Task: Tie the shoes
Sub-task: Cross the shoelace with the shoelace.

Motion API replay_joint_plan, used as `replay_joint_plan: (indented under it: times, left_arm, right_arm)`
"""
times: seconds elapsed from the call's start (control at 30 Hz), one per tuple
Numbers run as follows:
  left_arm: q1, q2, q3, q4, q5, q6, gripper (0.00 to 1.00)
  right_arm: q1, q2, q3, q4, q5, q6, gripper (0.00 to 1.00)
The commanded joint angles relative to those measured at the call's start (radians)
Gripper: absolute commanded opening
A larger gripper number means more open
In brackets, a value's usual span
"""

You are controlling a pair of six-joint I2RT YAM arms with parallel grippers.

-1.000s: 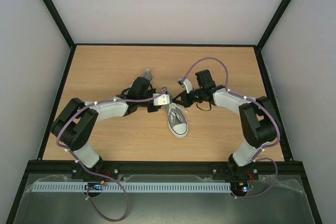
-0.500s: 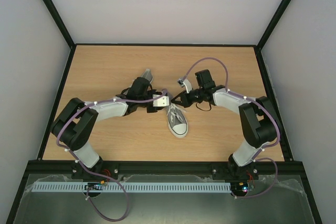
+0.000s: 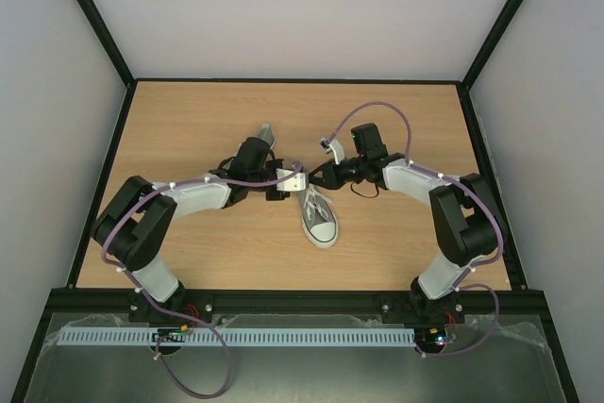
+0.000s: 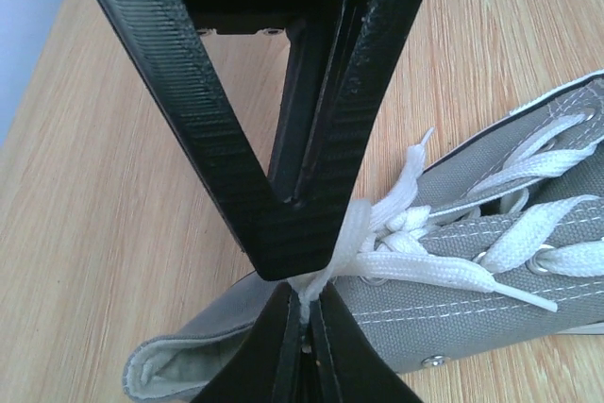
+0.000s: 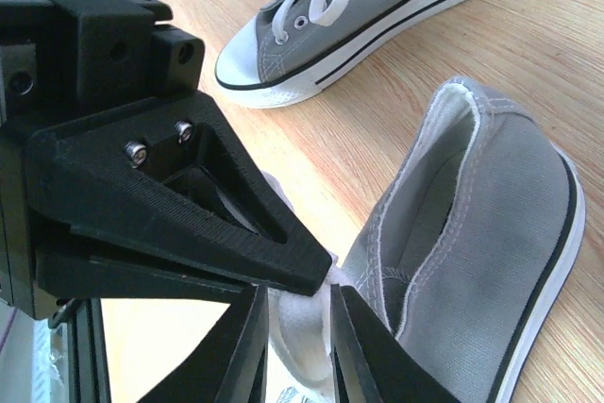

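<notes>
Grey canvas, white soles, two shoes on the table (image 3: pixel 189 110): centre shoe (image 3: pixel 319 217) with toe toward 6 o'clock, second shoe (image 3: pixel 265 132) at its 11 o'clock, mostly hidden under the left arm (image 3: pixel 198 197). Left gripper (image 4: pixel 304 292) closed tight, pinching a white lace (image 4: pixel 351 233) at the centre shoe's 12 o'clock end. Right gripper (image 5: pixel 297 313) just at 1 o'clock of that heel, jaws a little apart with white lace in the gap; whether it grips, cannot tell.

overhead top cam, wrist cams near shoes (image 4: pixel 453 301)
</notes>
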Motion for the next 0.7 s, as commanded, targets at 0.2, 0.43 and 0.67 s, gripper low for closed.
replay_joint_plan:
  times: [0.2, 0.43, 0.67]
  left_arm:
    - [-0.005, 0.009, 0.012, 0.023, 0.028, 0.043, 0.02]
    - [-0.005, 0.007, 0.011, 0.017, 0.021, 0.042, 0.03]
    - [-0.003, 0.004, 0.01, 0.013, 0.022, 0.038, 0.02]
  right_arm:
    - [-0.006, 0.022, 0.061, -0.095, 0.021, -0.042, 0.2]
    - [-0.006, 0.038, 0.058, -0.1, -0.045, -0.058, 0.13]
    - [-0.006, 0.034, 0.052, -0.118, -0.011, -0.063, 0.2]
